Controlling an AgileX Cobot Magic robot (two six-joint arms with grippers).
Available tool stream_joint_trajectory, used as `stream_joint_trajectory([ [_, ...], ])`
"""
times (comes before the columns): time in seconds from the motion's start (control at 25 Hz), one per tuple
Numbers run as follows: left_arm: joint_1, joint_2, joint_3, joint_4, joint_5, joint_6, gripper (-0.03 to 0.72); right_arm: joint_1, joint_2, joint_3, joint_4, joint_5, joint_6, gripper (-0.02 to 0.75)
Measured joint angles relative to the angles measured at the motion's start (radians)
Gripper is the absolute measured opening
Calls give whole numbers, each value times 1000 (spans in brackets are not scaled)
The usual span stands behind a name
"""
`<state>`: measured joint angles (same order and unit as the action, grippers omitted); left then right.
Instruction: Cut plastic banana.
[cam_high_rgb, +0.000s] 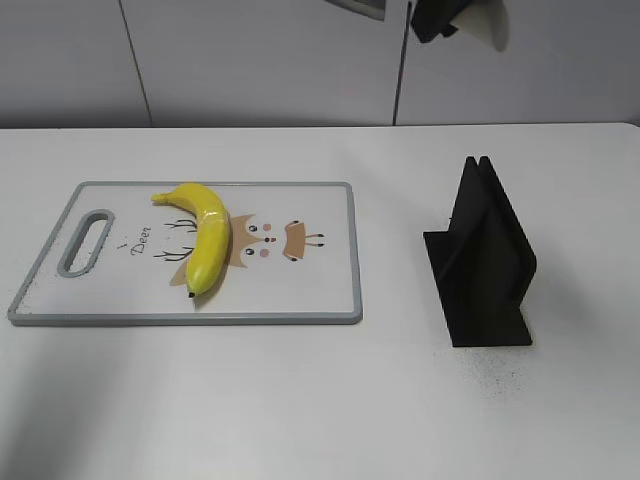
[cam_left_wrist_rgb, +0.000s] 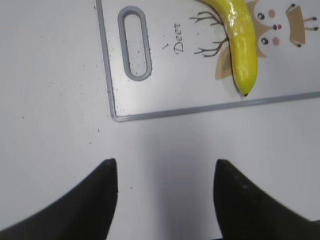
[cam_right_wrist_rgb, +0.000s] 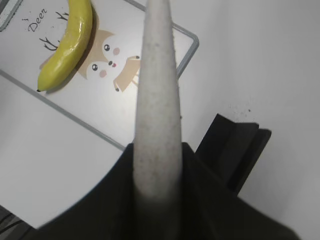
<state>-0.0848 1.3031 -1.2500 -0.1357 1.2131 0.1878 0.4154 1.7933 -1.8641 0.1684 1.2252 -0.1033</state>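
The plastic banana (cam_high_rgb: 207, 235) is glossy yellow and curved. It lies on the middle of a white cutting board (cam_high_rgb: 320, 285) with a grey rim and a deer drawing, dark tip toward the front edge. It also shows in the left wrist view (cam_left_wrist_rgb: 241, 45) and the right wrist view (cam_right_wrist_rgb: 67, 45). My right gripper (cam_high_rgb: 440, 20) is high above the back right of the table, shut on a pale toy knife (cam_high_rgb: 492, 25); the blade (cam_right_wrist_rgb: 157, 90) points forward between the jaws (cam_right_wrist_rgb: 157, 150). My left gripper (cam_left_wrist_rgb: 165, 167) is open and empty, above bare table in front of the board's front left corner (cam_left_wrist_rgb: 117, 117).
A black knife stand (cam_high_rgb: 485, 260) stands on the white table to the right of the board, and it shows in the right wrist view (cam_right_wrist_rgb: 232, 150). The board has a handle slot (cam_high_rgb: 88, 240) at its left end. A grey wall runs behind the table.
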Motion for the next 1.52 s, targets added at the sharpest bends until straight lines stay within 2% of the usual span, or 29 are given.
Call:
stream_joint_trajectory([
  [0.4,0,-372,312,20,4,-1,591,0,-242,367,-57,-5,132,164],
  [0.88,0,-877,578,20,1,-1,589,0,-506,764,-105,-218,322,164],
  [1.28,0,-1244,715,20,-23,-3,589,0,-580,937,-179,-334,443,164],
  [1.52,0,-1308,747,30,-43,-4,581,0,-583,945,-186,-367,458,164],
])
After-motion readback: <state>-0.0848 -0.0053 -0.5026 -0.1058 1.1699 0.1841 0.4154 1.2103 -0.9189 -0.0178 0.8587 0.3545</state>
